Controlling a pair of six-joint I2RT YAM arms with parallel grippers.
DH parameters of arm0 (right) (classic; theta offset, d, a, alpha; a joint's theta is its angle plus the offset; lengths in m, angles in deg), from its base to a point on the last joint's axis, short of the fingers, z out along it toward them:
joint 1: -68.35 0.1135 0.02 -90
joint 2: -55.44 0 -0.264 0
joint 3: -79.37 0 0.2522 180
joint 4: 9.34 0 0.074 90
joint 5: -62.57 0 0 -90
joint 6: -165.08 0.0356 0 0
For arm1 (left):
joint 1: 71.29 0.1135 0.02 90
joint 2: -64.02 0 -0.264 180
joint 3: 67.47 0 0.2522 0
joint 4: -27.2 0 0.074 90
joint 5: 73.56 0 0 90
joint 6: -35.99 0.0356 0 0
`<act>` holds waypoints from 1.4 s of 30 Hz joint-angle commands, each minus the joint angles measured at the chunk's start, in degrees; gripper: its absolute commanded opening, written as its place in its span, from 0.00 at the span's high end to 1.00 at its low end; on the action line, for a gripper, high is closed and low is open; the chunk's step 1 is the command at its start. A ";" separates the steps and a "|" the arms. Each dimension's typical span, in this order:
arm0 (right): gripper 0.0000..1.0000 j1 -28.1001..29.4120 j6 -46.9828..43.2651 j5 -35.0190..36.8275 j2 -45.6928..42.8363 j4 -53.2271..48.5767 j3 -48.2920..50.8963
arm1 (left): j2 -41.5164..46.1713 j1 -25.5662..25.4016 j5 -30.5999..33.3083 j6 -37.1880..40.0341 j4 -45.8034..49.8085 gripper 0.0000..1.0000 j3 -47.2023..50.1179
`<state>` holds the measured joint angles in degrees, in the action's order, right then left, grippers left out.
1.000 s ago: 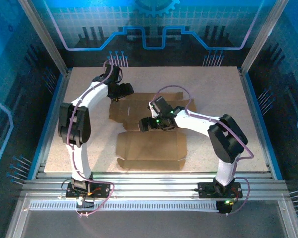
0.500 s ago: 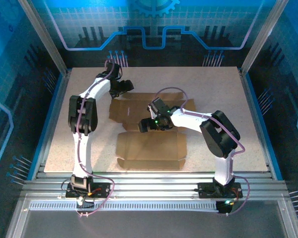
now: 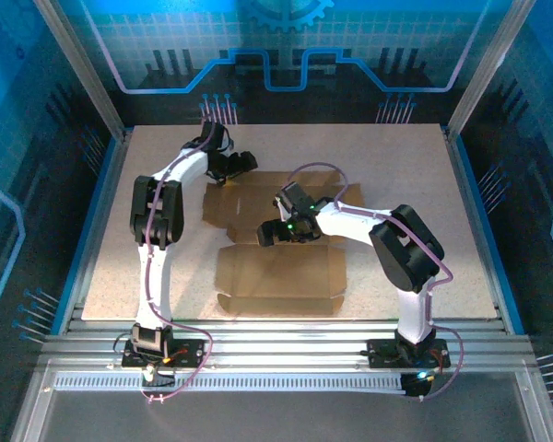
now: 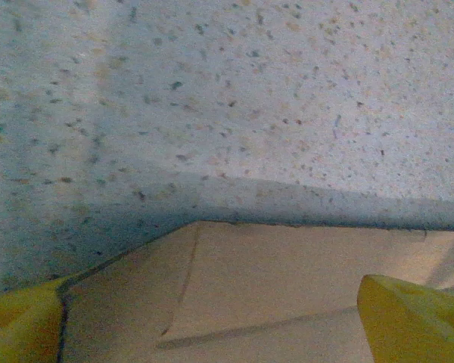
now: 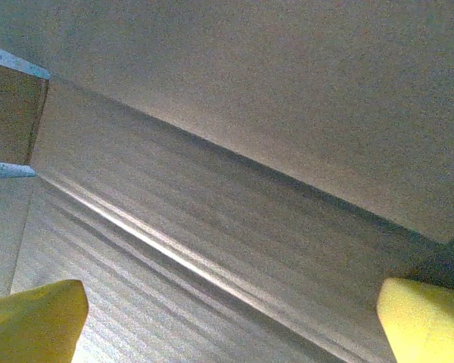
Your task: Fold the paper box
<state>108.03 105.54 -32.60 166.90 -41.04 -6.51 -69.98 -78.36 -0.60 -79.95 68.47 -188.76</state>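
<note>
The paper box (image 3: 281,276) is a flat brown cut-out sheet with creases and flaps, lying on the speckled board. My left gripper (image 3: 242,163) hovers at the sheet's far left corner. In the left wrist view its yellow fingertips (image 4: 412,318) stand wide apart, so the left gripper (image 4: 212,333) is open over a creased corner of cardboard (image 4: 272,272). My right gripper (image 3: 272,232) sits low over the middle of the sheet. In the right wrist view the right gripper (image 5: 227,325) is open, yellow fingertips (image 5: 30,321) spread above a long fold line (image 5: 212,265).
Bare speckled board (image 3: 405,239) lies right of the sheet and also left of it (image 3: 120,249). Aluminium rails (image 3: 286,331) run along the near edge. Blue walls and slanted posts (image 3: 83,74) close in the sides and back.
The left arm swung inward and its gripper slid right along the sheet's far edge, with its jaws opening wider. The right elbow drew in while its gripper stayed over the sheet's middle.
</note>
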 commanded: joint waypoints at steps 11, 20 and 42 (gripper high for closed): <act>0.00 -0.22 0.39 -3.27 4.43 -2.54 -0.93 | 2.19 -2.29 -2.03 1.66 -3.03 0.13 -1.02; 0.00 -0.13 0.48 -3.37 4.93 -2.11 -0.31 | 3.35 -3.12 0.96 1.94 -4.59 0.13 -1.55; 0.00 0.39 0.75 -3.18 4.96 -1.31 0.49 | 2.56 -3.95 -0.07 3.84 -3.76 0.11 -5.50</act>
<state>108.03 105.54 -34.10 168.49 -39.90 -7.95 -67.07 -81.35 3.78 -77.54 64.62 -191.88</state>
